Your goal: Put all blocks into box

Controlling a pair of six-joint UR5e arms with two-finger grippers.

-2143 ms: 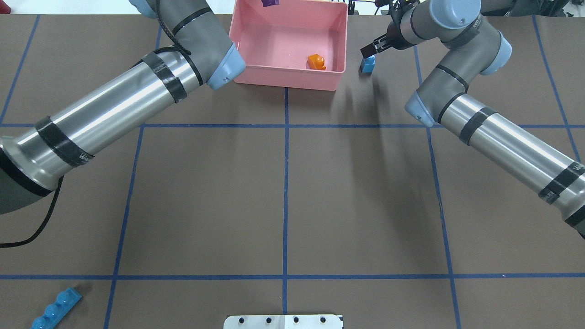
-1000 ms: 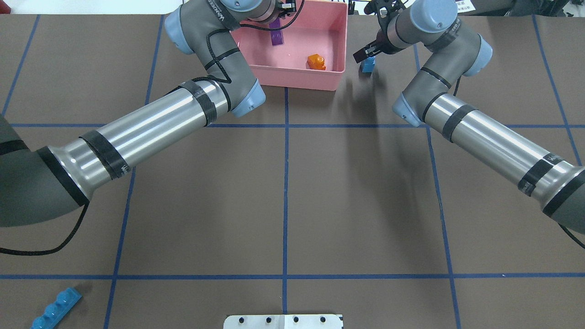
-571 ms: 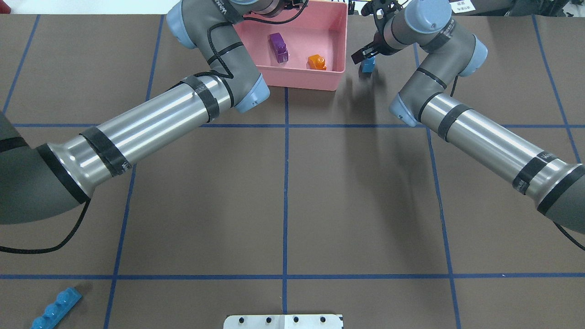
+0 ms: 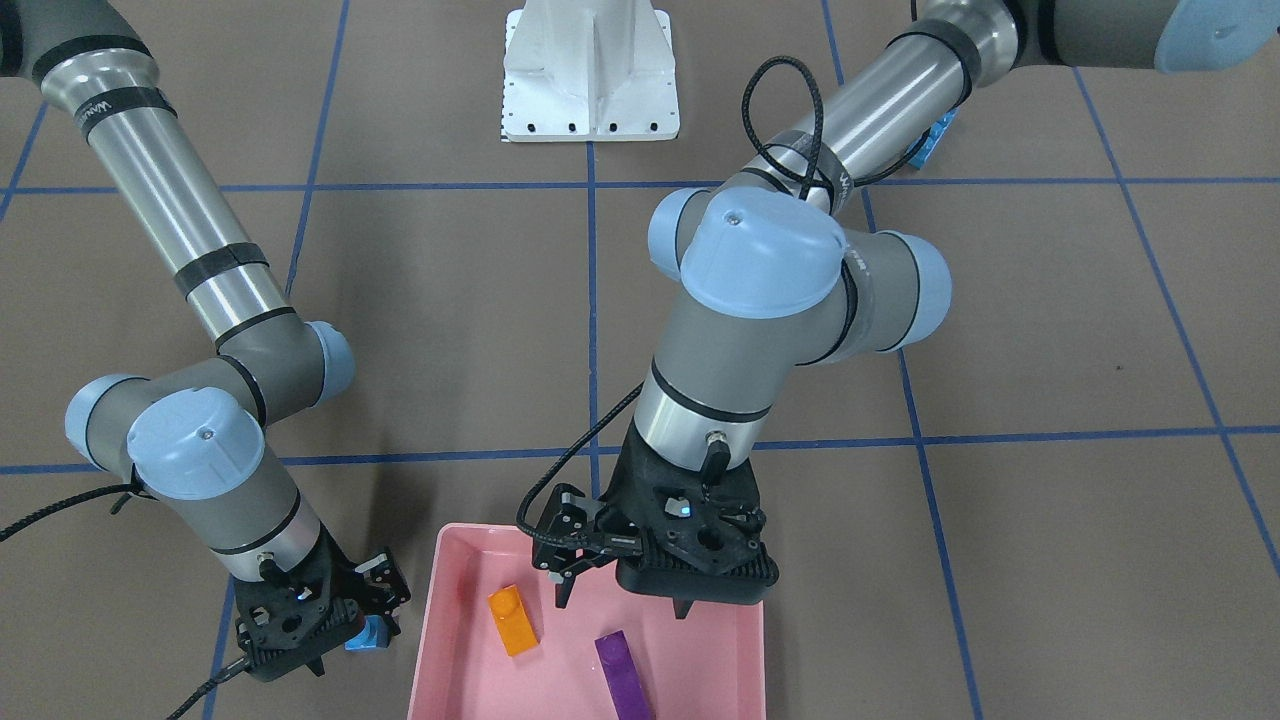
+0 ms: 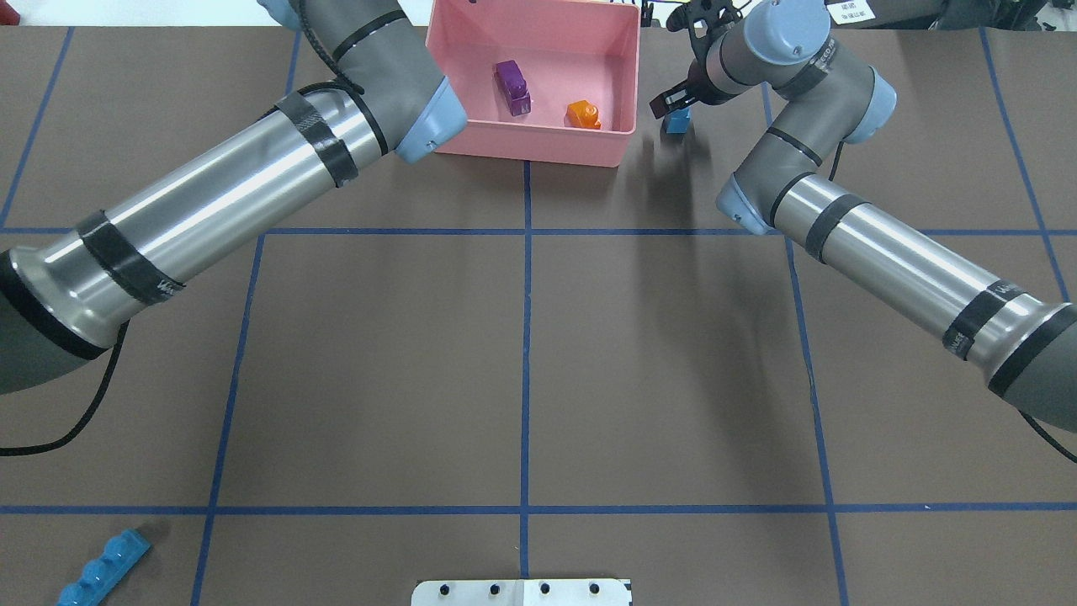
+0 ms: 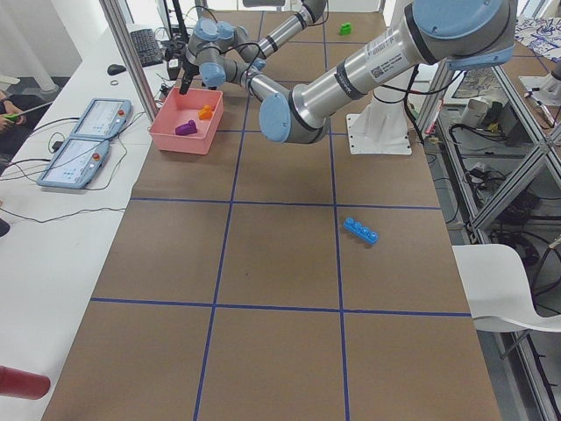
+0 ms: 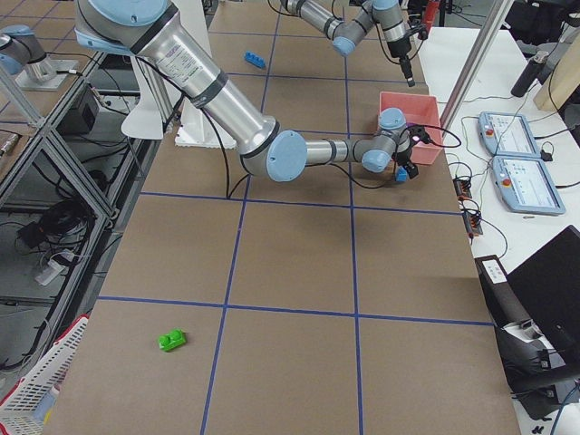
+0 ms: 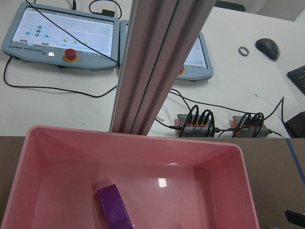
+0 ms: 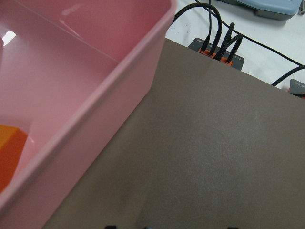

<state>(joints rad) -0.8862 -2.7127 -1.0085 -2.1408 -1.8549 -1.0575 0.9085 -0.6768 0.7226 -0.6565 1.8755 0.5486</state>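
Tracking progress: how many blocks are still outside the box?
3. The small blue block is on the table beside the box, at the right claw. The long blue block lies near the robot's left. The green block lies far out on its right. Arms might hide more.

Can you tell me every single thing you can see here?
box: one, pink, far table edge.
purple block: one, inside the box.
orange block: one, inside the box.
small blue block: one, on table beside the box.
long blue block: one, table's near corner, robot's left.
green block: one, table, robot's right.
white base: one, robot's edge.
touch panels: two, grey, side desk.
left gripper: one, black, over the box.
right gripper: one, black, by small blue block.
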